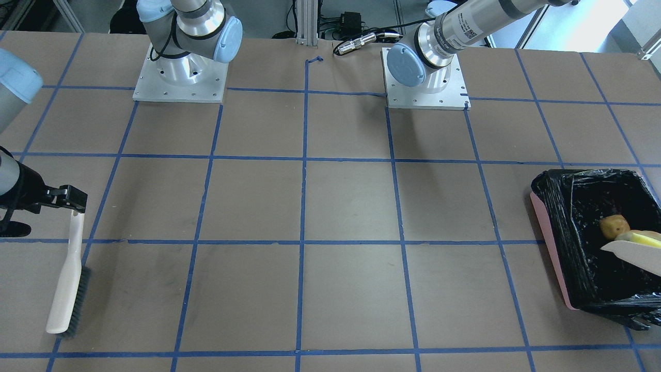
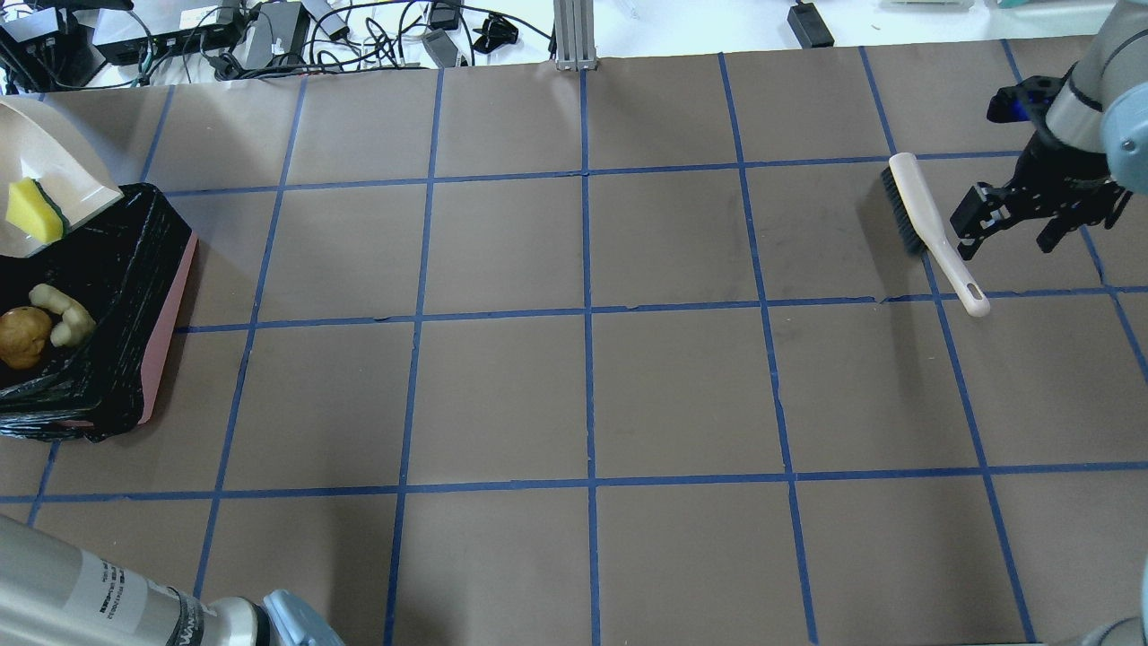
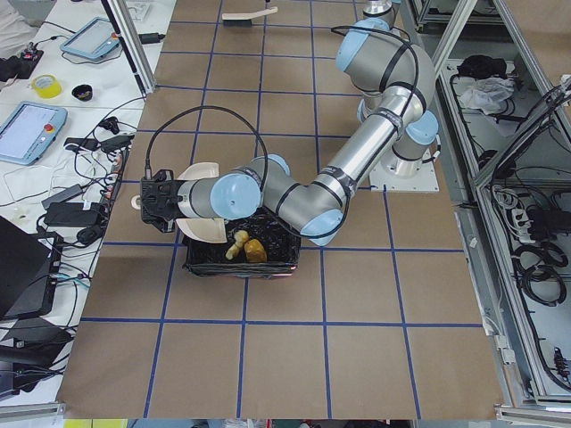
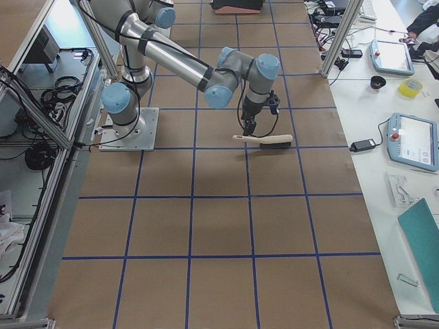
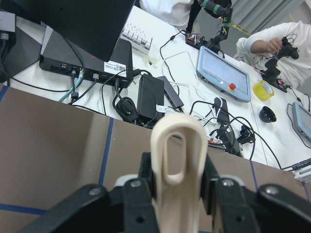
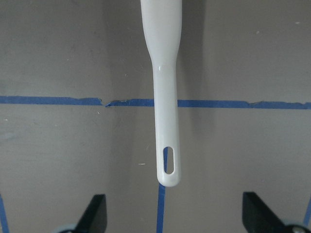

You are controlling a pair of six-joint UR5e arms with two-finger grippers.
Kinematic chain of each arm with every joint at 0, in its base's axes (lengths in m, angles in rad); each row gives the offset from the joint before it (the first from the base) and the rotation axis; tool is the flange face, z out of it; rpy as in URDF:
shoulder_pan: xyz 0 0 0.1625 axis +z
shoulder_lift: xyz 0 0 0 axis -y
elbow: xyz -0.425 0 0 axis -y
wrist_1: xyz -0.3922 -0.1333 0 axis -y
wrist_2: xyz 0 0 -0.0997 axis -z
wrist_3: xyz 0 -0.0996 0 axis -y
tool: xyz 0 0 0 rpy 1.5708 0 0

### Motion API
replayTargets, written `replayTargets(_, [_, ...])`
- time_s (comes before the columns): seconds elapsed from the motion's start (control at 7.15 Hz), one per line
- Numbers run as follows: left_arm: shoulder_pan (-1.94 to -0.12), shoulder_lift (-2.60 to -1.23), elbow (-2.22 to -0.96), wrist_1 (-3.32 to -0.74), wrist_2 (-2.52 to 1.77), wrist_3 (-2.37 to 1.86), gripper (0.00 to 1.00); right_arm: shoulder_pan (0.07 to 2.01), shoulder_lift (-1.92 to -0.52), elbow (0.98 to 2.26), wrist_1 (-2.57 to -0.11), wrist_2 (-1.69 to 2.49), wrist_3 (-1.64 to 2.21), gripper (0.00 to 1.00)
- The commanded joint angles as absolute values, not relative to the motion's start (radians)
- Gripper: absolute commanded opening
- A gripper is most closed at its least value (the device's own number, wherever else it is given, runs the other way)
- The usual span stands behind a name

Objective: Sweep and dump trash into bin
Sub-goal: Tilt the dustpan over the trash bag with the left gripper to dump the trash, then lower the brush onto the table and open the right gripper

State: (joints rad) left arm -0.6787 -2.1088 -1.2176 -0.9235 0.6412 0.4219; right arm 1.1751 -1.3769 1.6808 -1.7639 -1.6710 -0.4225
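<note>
While the left tool (image 5: 177, 170) is clenched on the looped handle of the beige plastic dustpan (image 2: 54, 152), the pan tilts over the pink-sided rectangular bin lined with crinkly black plastic (image 2: 166, 305). The bin stands on the table beside and lower than that tool. The bright yellow wedge (image 2: 34, 211) lies on the pan's blade, above the bin's rim. Down inside the bin, beneath the pan, the glossy golden-brown bread-like lump (image 2: 22, 336) and the pale cream curved slice (image 2: 63, 314) lie side by side. Well apart, at the other end of the brown paper table with its blue tape grid (image 2: 583, 395), the right tool (image 6: 177, 213) hangs released, fingers spread wide, over the white-handled brush with dark bristles (image 2: 937, 235). The brush lies flat on the table, and its slotted handle tip points toward the gap between the spread fingers, touching neither.
</note>
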Motion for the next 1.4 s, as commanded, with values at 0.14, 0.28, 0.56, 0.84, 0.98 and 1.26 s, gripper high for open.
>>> replayTargets(0.14, [-0.664, -2.028, -1.305, -0.885, 0.505, 0.602, 0.0, 1.198, -1.462, 1.429, -1.426, -1.668, -0.394, 1.0])
replayTargets(0.28, [-0.66, -2.013, -1.34, -0.888, 0.49, 0.638, 0.0, 1.256, -1.466, 1.381, -1.367, -1.634, -0.306, 1.0])
replayTargets(0.56, [-0.632, -1.973, -1.419, -0.887, 0.442, 0.765, 0.0, 1.456, -1.485, 1.371, -1.367, -1.589, -0.095, 1.0])
replayTargets(0.84, [-0.621, -1.941, -1.446, -0.885, 0.434, 0.863, 0.0, 1.598, -1.479, 1.339, -1.387, -1.589, 0.031, 1.0])
replayTargets(0.98, [-0.621, -1.928, -1.465, -0.878, 0.423, 0.876, 0.0, 1.624, -1.483, 1.336, -1.385, -1.594, 0.049, 1.0])
replayTargets(1.26, [-0.627, -1.899, -1.454, -0.88, 0.452, 0.809, 0.0, 1.628, -1.468, 1.348, -1.437, -1.575, 0.048, 1.0])
